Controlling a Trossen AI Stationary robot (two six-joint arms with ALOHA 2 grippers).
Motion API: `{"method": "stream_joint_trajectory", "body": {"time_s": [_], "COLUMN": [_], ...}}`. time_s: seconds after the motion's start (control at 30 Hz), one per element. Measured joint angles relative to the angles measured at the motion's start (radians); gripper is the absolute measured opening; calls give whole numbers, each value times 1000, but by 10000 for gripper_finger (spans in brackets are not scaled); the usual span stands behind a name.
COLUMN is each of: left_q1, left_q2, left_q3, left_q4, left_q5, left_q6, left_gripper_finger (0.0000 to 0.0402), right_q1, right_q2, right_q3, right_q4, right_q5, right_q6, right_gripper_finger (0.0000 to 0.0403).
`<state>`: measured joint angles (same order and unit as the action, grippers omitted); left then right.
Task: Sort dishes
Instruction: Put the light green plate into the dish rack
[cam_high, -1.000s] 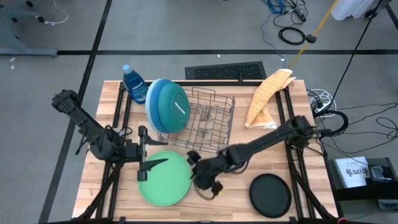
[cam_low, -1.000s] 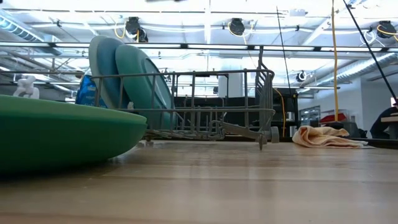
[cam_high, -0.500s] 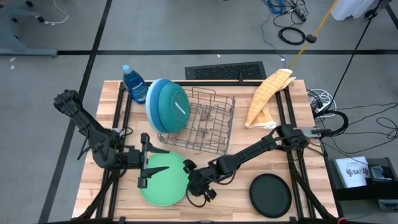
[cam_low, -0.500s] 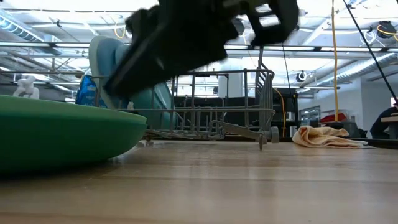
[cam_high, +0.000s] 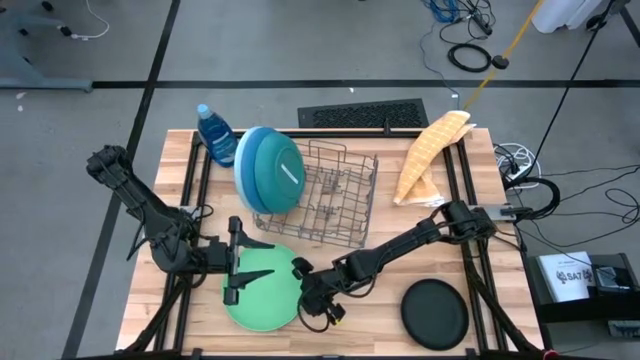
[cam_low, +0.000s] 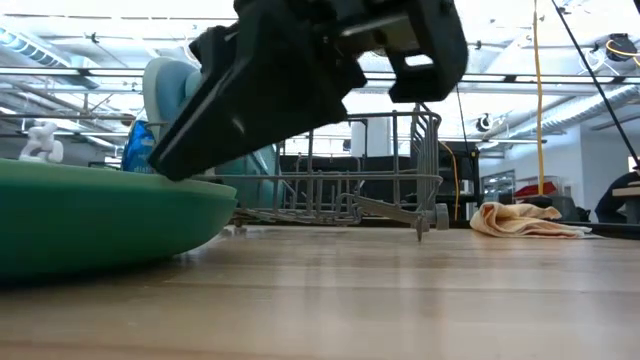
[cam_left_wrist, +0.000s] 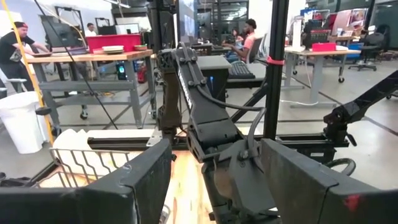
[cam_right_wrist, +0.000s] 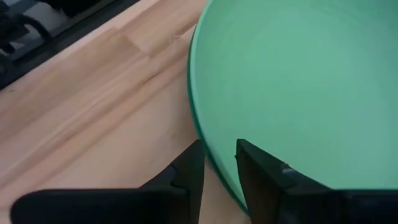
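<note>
While the left gripper (cam_high: 240, 274) hangs over the green plate's (cam_high: 265, 290) left side w/ fingers spread wide, we see the right gripper (cam_right_wrist: 219, 169) at the plate's right rim, one finger on each side of the edge, gap narrow. The plate lies flat on the table (cam_high: 380, 310) front. Teal and blue plates (cam_high: 270, 168) stand in the wire rack (cam_high: 335, 195); black plate (cam_high: 435, 312) at front right.

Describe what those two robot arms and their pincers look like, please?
Both arms are dark, slim and jointed, with thin black cables running along them. The left gripper has two long flat black fingers; the right gripper is blocky and black. One left finger carries a small red mark.
</note>
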<state>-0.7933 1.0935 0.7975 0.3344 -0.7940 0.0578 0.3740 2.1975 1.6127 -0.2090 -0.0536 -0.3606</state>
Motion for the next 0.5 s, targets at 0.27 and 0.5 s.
{"method": "stream_joint_trajectory", "body": {"time_s": [0.27, 0.5], "left_q1": [0, 0], "left_q2": [0, 0], "left_q3": [0, 0], "left_q4": [-1, 0], "left_q5": [0, 0], "left_q6": [0, 0], "left_gripper_finger": [242, 242], "right_q1": [-2, -2], "right_q2": [0, 10], "right_q3": [0, 0], "right_q4": [-8, -9], "right_q5": [-5, -5], "right_q6": [-26, -29], "right_gripper_finger": [79, 79]}}
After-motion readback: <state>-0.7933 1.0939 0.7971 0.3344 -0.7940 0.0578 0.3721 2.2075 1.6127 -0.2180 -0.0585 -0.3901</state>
